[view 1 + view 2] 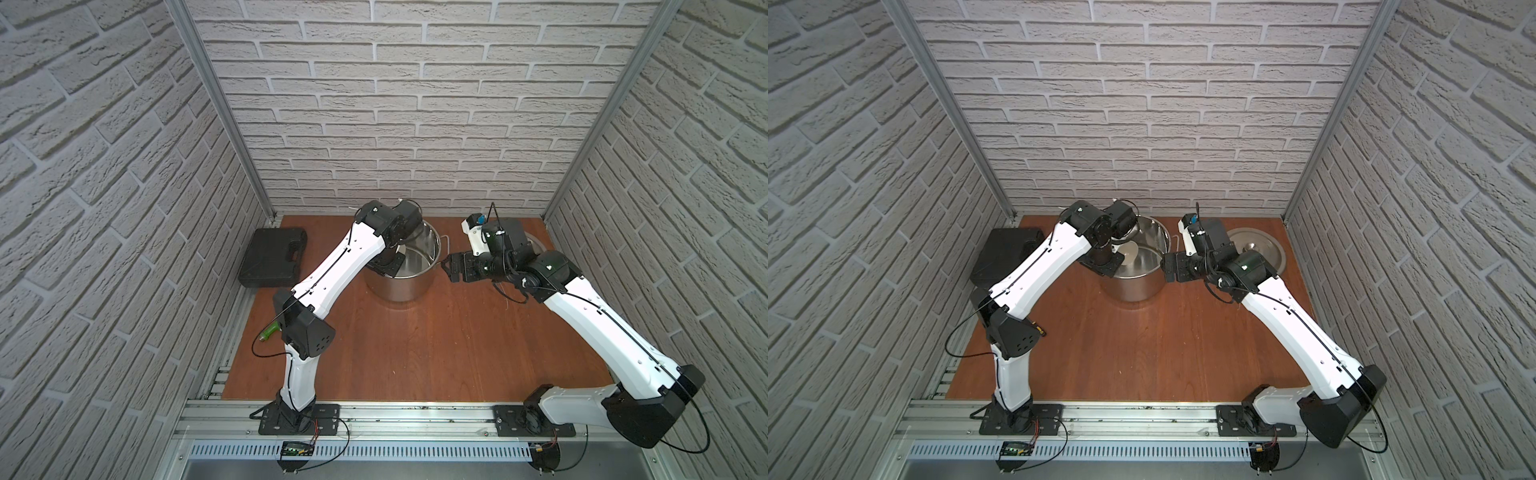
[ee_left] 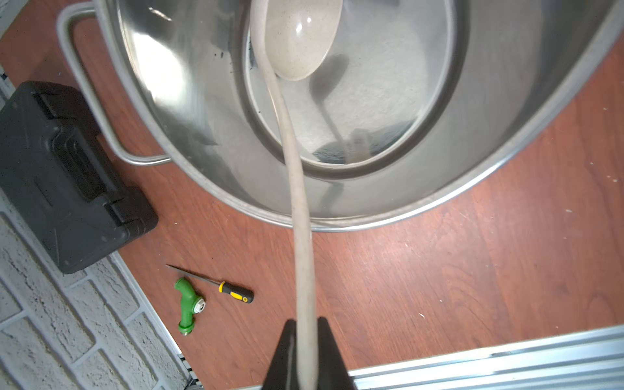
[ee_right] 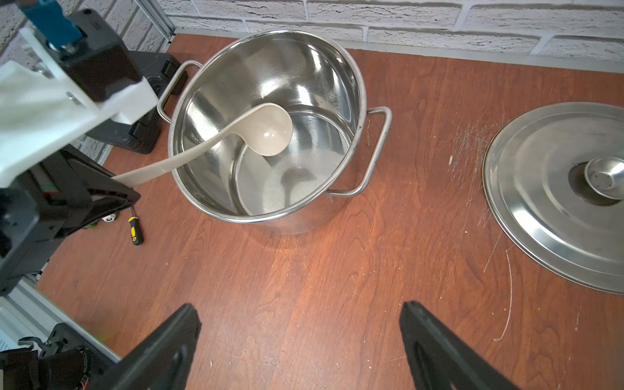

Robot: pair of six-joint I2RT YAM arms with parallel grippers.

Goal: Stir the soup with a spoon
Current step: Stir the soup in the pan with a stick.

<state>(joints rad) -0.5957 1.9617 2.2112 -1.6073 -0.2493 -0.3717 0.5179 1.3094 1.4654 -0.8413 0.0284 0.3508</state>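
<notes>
In the upper middle of the right wrist view, the spoon hangs with its round bowl inside the steel pot, raised above the shiny bottom. Whether any liquid lies there cannot be told. Its slim handle slants down-left over the pot's rim, and contact with that rim cannot be judged. At the bottom centre of the left wrist view, the left gripper is clenched on the handle's far end.

A pinch that far from the bowl probably gives little hold against twisting. If the bowl drags on the wall, the spoon could swivel or slip between the jaws.

If the handle levers on the rim, it could push the pot across the wooden table, since nothing holds the pot down.

The right gripper is spread wide and empty. The top views put it just beside the pot's side handle, so a wide sweep might knock the pot against it.

The lid, at the right edge, lies well apart and seems out of harm's way.
</notes>
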